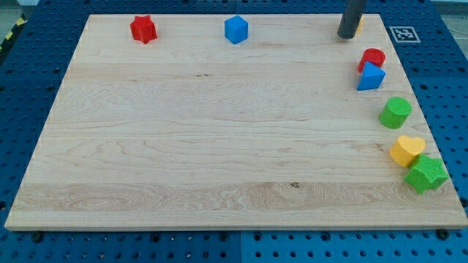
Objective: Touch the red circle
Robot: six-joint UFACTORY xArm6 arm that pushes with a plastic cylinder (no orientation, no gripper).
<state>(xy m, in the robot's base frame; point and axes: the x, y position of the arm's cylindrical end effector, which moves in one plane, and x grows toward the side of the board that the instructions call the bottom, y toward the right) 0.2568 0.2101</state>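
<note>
Wooden board (219, 131) is your reference landmark; it carries every block. At its top-right corner, your rod's tip (346, 36) is just in front of a yellow block (356, 28), mostly hidden behind it. No gripper is fitted. Locate the red circle (373, 58) on the board's right edge, below the tip and apart from it, touching the blue triangle (371, 77).
</note>
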